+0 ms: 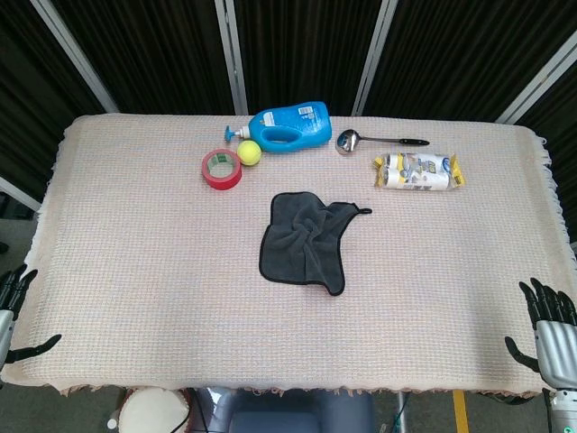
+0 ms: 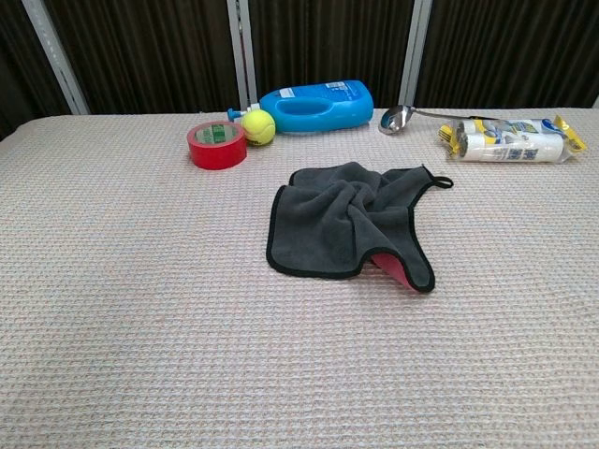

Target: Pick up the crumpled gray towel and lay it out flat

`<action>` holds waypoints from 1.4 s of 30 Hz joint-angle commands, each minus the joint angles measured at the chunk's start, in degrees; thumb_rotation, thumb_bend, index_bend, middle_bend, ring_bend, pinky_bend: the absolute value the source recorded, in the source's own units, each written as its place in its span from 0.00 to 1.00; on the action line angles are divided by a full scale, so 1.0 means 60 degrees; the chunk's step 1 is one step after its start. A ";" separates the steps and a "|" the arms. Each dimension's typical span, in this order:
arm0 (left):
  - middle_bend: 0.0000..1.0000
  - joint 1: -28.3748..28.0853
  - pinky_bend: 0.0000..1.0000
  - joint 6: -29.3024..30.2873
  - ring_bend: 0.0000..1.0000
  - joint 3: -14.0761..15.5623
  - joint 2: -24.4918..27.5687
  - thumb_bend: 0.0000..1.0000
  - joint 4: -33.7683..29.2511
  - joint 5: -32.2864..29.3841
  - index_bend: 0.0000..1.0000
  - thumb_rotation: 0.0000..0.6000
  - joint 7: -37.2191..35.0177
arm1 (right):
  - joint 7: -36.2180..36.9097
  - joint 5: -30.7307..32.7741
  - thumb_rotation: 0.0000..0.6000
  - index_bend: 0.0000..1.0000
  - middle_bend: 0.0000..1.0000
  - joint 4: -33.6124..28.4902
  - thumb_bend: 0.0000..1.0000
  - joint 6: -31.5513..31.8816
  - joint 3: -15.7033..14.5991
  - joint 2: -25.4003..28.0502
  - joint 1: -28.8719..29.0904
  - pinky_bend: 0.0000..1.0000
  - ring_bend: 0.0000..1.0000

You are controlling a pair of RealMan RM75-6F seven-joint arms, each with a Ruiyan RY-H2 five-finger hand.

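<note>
Crumpled gray towel (image 1: 305, 242) mid-desk (image 1: 135, 271). Left hand (image 1: 13, 302) at 8 o'clock, right hand (image 1: 550, 332) at 4 o'clock: both empty, fingers spread.

You have a gray towel (image 2: 351, 224) of matt, plush cloth, creased, with a stitched dark edge and a pinkish underside showing at one corner. The table cover (image 2: 140, 309) is coarse waffle-weave fabric, matt. The blue bottle (image 2: 316, 105) is smooth, glossy plastic. The ladle (image 1: 349, 141) has a polished metal bowl. The ball (image 2: 258, 126) looks felted. The tape roll (image 2: 216, 144) is glossy red. The packet (image 1: 417, 171) is shiny film.
</note>
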 commanded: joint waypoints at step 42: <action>0.00 -0.0171 0.01 -0.0384 0.00 -0.0007 0.0060 0.01 -0.0208 -0.0203 0.00 1.00 0.0232 | 0.0208 0.0036 1.00 0.00 0.00 0.0059 0.31 0.0031 0.0010 0.0032 -0.0055 0.04 0.00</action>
